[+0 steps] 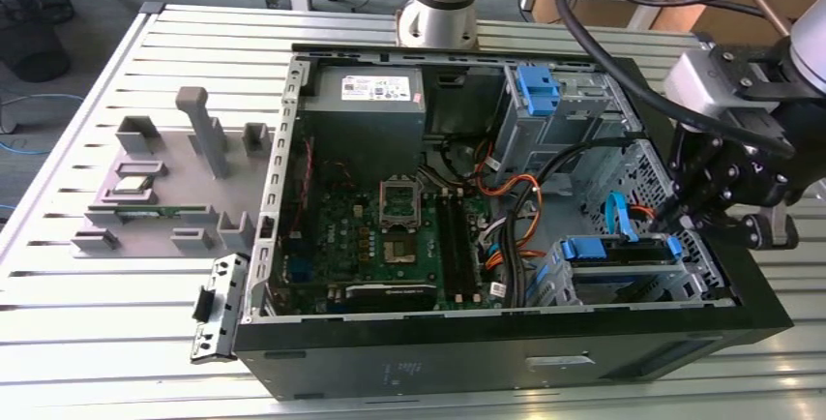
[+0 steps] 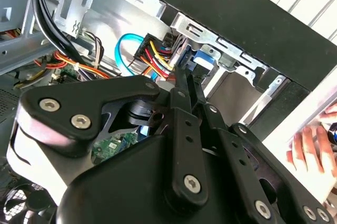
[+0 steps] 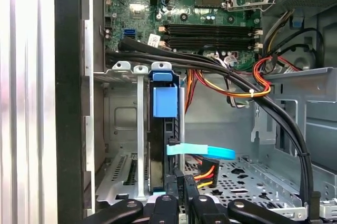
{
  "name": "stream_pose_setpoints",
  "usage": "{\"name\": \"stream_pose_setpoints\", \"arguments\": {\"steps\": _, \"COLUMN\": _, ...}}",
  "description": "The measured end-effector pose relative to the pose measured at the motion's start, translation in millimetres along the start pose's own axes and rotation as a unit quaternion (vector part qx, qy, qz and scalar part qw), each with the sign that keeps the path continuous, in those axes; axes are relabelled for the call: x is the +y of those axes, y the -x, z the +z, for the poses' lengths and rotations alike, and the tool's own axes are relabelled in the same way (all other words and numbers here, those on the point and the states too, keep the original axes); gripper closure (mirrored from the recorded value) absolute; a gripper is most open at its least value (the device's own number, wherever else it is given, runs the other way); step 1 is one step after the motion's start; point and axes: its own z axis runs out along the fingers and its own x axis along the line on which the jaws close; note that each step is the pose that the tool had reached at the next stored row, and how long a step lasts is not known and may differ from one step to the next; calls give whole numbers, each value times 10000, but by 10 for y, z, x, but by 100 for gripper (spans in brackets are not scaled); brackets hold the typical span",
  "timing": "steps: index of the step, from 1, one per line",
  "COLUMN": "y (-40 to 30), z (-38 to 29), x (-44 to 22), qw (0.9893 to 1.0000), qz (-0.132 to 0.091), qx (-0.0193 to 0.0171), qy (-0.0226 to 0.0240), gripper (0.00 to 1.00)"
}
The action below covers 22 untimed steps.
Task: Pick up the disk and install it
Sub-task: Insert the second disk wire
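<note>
I have the open computer case [image 1: 516, 333] lying on the slatted counter [image 1: 77, 285], with the arm reaching into the corner at the exterior view's right. There the metal drive cage [image 3: 124, 129] holds the disk [image 3: 158, 145], which sits on edge in its slot, with an empty slot between it and the case's outer wall. A hand [image 2: 310, 150] rests just beyond the case wall in the second wrist view.

The gripper [image 3: 179, 182] is at the disk's back end, its jaws drawn close together near the connectors; whether they pinch anything I cannot tell. My judgement is that the disk is seated or nearly so, and the work now is at the plugs. To do this well I would keep the push straight along the slot and keep clear of the black cable bundle [image 3: 237, 79] and the light blue data cable [image 3: 202, 151].

The disk shows a dark edge, with a blue plastic rail and tab [image 3: 164, 100] at its front.
</note>
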Motion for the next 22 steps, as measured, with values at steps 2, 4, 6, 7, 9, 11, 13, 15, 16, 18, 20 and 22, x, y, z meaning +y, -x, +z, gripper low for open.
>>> {"name": "stream_pose_setpoints", "arguments": {"steps": 2, "y": -20, "z": 4, "x": 4, "qw": 10000, "qz": -16, "qx": -18, "qy": -15, "gripper": 83}}
{"name": "stream_pose_setpoints", "arguments": {"steps": 4, "y": -35, "z": 12, "x": 9, "qw": 10000, "qz": -36, "qx": -38, "qy": -32, "gripper": 83}}
{"name": "stream_pose_setpoints", "arguments": {"steps": 6, "y": -42, "z": 22, "x": 13, "qw": 10000, "qz": -62, "qx": -59, "qy": -48, "gripper": 83}}
{"name": "stream_pose_setpoints", "arguments": {"steps": 7, "y": -45, "z": 26, "x": 16, "qw": 9999, "qz": -76, "qx": -72, "qy": -56, "gripper": 83}}
{"name": "stream_pose_setpoints", "arguments": {"steps": 9, "y": -49, "z": 32, "x": 21, "qw": 9999, "qz": -109, "qx": -95, "qy": -68, "gripper": 83}}
{"name": "stream_pose_setpoints", "arguments": {"steps": 11, "y": -52, "z": 36, "x": 27, "qw": 9998, "qz": -145, "qx": -113, "qy": -76, "gripper": 83}}
{"name": "stream_pose_setpoints", "arguments": {"steps": 13, "y": -56, "z": 39, "x": 37, "qw": 9997, "qz": -181, "qx": -123, "qy": -84, "gripper": 83}}
{"name": "stream_pose_setpoints", "arguments": {"steps": 15, "y": -61, "z": 41, "x": 50, "qw": 9997, "qz": -209, "qx": -128, "qy": -95, "gripper": 83}}
{"name": "stream_pose_setpoints", "arguments": {"steps": 16, "y": -62, "z": 43, "x": 53, "qw": 9996, "qz": -223, "qx": -129, "qy": -101, "gripper": 83}}
{"name": "stream_pose_setpoints", "arguments": {"steps": 18, "y": -65, "z": 45, "x": 59, "qw": 9996, "qz": -242, "qx": -131, "qy": -110, "gripper": 83}}
{"name": "stream_pose_setpoints", "arguments": {"steps": 20, "y": -65, "z": 47, "x": 59, "qw": 9995, "qz": -246, "qx": -131, "qy": -113, "gripper": 83}}
{"name": "stream_pose_setpoints", "arguments": {"steps": 22, "y": -67, "z": 55, "x": 62, "qw": 9995, "qz": -249, "qx": -133, "qy": -119, "gripper": 83}}
